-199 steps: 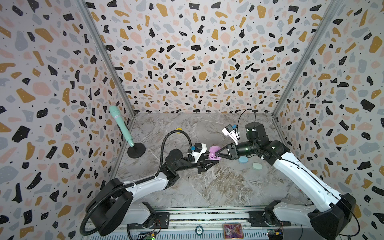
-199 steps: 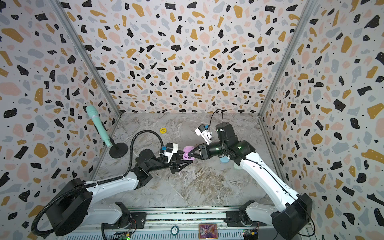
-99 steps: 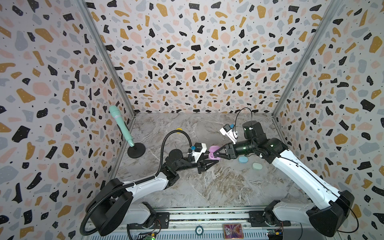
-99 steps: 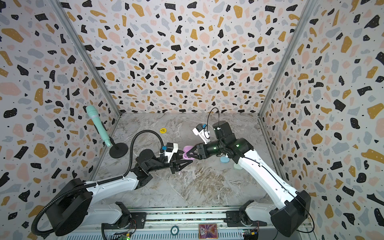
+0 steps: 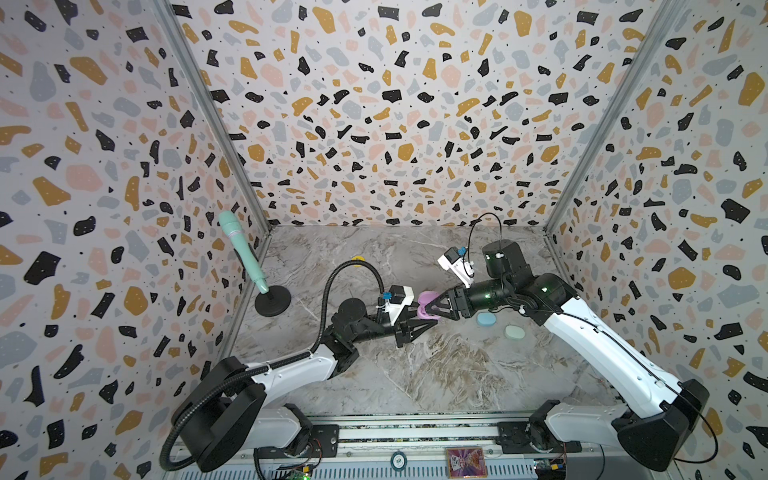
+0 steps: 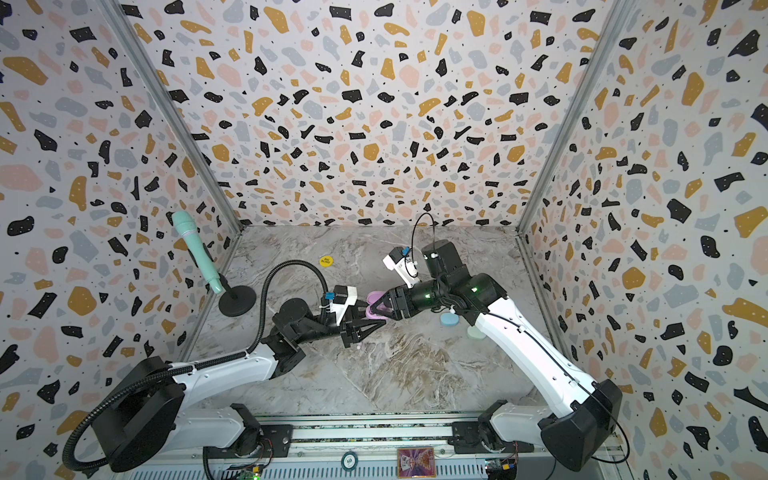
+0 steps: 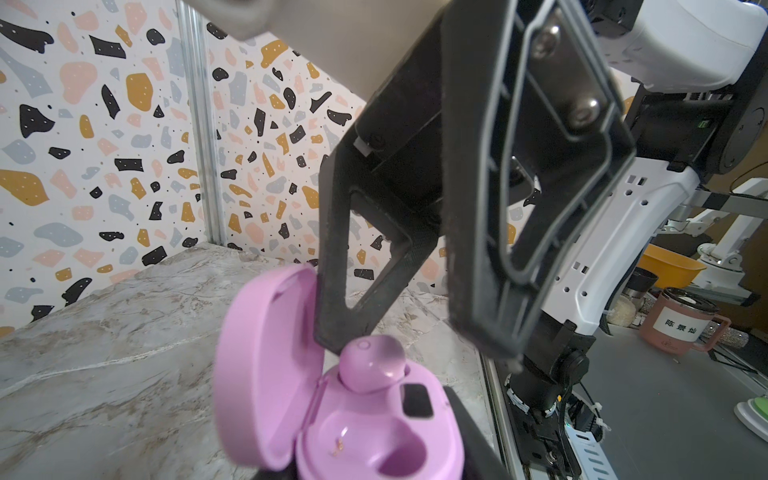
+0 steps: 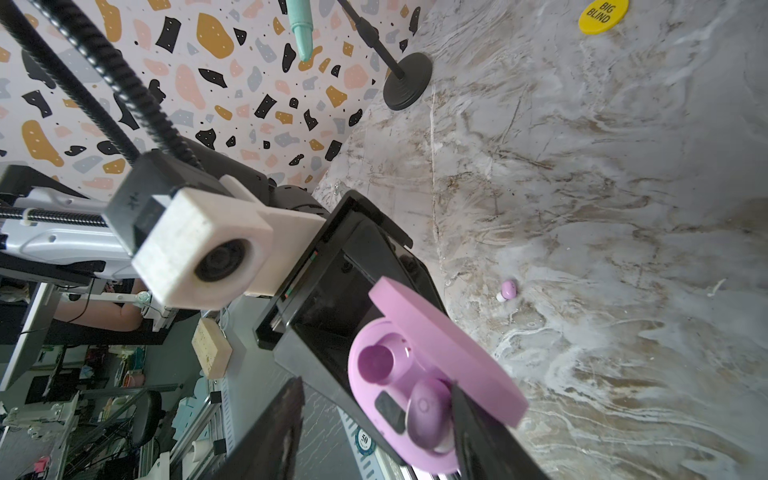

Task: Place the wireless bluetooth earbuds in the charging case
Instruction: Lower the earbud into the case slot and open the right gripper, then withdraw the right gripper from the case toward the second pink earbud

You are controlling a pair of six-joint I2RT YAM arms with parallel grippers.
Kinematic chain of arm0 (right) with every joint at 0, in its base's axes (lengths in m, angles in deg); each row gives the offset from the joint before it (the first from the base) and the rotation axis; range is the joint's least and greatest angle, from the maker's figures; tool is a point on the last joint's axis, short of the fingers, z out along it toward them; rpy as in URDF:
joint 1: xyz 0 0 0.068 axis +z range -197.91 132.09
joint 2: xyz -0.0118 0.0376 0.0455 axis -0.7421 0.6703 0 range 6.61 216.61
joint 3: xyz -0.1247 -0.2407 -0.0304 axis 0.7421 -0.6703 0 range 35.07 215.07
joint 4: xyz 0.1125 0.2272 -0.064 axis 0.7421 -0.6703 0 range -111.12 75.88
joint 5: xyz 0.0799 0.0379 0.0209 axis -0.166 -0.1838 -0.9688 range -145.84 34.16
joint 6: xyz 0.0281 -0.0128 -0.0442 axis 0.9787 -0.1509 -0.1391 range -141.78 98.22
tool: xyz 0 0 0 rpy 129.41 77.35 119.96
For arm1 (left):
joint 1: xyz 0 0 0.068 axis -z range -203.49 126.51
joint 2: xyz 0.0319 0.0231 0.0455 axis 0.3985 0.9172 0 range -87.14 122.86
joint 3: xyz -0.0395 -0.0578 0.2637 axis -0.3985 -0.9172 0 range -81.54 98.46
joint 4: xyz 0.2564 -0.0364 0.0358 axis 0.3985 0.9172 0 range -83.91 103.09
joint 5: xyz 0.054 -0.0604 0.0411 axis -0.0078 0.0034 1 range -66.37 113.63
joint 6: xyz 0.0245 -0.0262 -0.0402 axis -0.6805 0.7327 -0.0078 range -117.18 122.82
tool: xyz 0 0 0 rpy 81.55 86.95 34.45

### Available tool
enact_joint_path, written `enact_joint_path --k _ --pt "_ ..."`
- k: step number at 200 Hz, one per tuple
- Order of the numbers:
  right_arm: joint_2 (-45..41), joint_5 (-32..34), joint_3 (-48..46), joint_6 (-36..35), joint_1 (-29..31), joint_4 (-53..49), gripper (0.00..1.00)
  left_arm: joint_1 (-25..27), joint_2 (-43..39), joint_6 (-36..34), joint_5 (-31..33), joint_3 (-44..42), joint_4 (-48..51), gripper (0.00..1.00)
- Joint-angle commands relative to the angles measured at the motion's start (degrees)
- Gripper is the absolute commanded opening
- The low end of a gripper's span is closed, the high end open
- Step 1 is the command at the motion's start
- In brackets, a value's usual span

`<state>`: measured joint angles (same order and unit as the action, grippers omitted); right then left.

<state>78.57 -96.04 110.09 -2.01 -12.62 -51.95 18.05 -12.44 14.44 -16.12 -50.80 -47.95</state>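
Observation:
My left gripper [image 5: 417, 322] is shut on a pink charging case [image 5: 428, 305] [image 7: 365, 440] and holds it above the table with the lid open. One pink earbud [image 7: 372, 365] [image 8: 428, 415] rests in one socket of the case and stands proud of it. The other socket is empty. My right gripper [image 5: 430, 309] [image 8: 376, 384] straddles the case with its jaws open; one finger [image 8: 478, 432] touches the earbud, the other stands well clear. A second pink earbud [image 8: 508, 289] with a white tip lies on the table below.
A closed blue case [image 5: 486, 319] and a pale green case [image 5: 515, 332] lie on the table under the right arm. A yellow disc [image 6: 326, 261] lies toward the back. A teal microphone [image 5: 243, 253] on a black stand is by the left wall.
My right gripper has edged in over the case and spread its jaws, leaving the earbud in the socket. The left gripper and the case have stayed put.

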Motion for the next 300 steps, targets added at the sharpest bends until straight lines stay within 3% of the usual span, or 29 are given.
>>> enact_joint_path --k 1,101,189,213,246,300 --pt "-0.82 5.33 2.87 -1.69 -0.57 1.11 0.62 1.74 -1.31 -1.57 -5.19 0.90 -4.34 0.01" --pt "-5.15 3.13 2.30 0.52 0.65 -0.06 0.67 -1.22 -2.55 0.84 -0.76 -2.91 -7.62 0.00" --pt "-11.14 6.55 -11.18 2.97 2.36 3.24 0.70 -6.79 -4.75 6.11 3.99 -8.48 -14.39 0.00" --pt "-11.37 9.55 -17.85 4.28 4.56 7.79 0.70 -7.90 -6.63 6.17 5.13 -9.10 -13.21 0.00" --pt "-8.28 18.48 -25.68 6.73 10.50 15.95 0.70 -10.49 -8.66 5.75 6.82 -10.12 -11.56 0.00" --pt "3.96 33.34 -25.38 7.04 17.21 21.64 0.69 -15.02 -10.34 6.49 10.48 -11.94 -11.52 0.00"
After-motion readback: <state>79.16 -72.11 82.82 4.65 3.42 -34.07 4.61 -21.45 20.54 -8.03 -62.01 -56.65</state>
